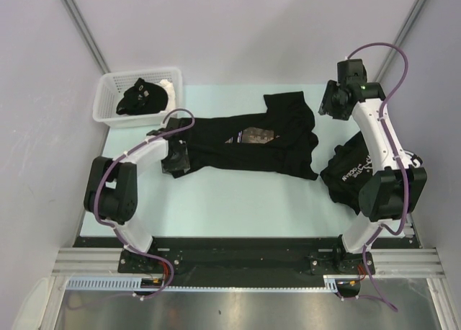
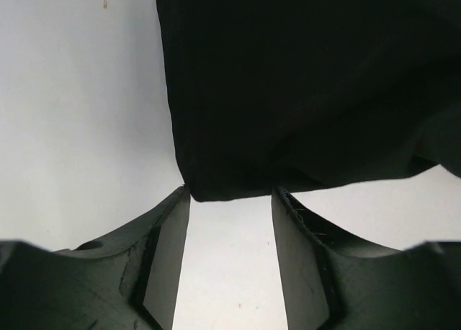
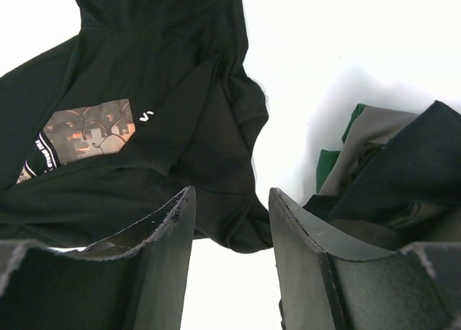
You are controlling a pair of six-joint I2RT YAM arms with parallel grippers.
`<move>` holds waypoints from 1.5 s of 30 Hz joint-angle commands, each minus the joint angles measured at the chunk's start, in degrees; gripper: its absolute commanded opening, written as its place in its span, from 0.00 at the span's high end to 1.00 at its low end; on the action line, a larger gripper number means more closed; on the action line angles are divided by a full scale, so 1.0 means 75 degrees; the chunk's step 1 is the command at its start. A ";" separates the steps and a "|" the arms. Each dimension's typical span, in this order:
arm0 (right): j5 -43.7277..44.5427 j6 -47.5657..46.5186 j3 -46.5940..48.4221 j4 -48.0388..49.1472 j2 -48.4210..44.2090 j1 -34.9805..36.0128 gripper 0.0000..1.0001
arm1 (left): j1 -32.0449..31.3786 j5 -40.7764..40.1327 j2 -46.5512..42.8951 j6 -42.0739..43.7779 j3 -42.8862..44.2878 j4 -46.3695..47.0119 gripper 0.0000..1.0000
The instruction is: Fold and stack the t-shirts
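Note:
A black t-shirt [image 1: 245,146] with a reddish-brown chest print [image 1: 258,135] lies partly spread across the middle of the table. My left gripper [image 1: 175,159] is low at its left end. In the left wrist view the gripper [image 2: 230,197] is open, and the shirt's corner [image 2: 302,85] reaches just to the fingertips. My right gripper [image 1: 328,103] is open and empty, raised beyond the shirt's right end. In its own view [image 3: 230,200] it looks down on the shirt [image 3: 144,70] and print [image 3: 90,132]. A second black t-shirt [image 1: 353,173] with white lettering lies crumpled at the right.
A white slotted basket [image 1: 108,99] at the back left holds another crumpled black garment [image 1: 142,97]. The crumpled pile shows in the right wrist view [image 3: 389,179] with green and grey parts. Walls close in on both sides.

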 commanded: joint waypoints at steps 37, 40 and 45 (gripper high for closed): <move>-0.0041 -0.0124 -0.0115 -0.0074 -0.0545 -0.0212 0.49 | 0.0000 -0.0296 0.0284 0.0217 -0.0051 -0.0068 1.00; -0.0064 -0.0124 -0.0068 -0.0039 -0.0486 -0.0247 0.49 | 0.0000 -0.0600 0.0096 0.0370 -0.0040 -0.0291 1.00; -0.0146 -0.0124 -0.0021 0.0031 -0.0439 -0.0352 0.49 | 0.0000 -0.1105 0.0038 0.0674 0.0288 -0.0841 1.00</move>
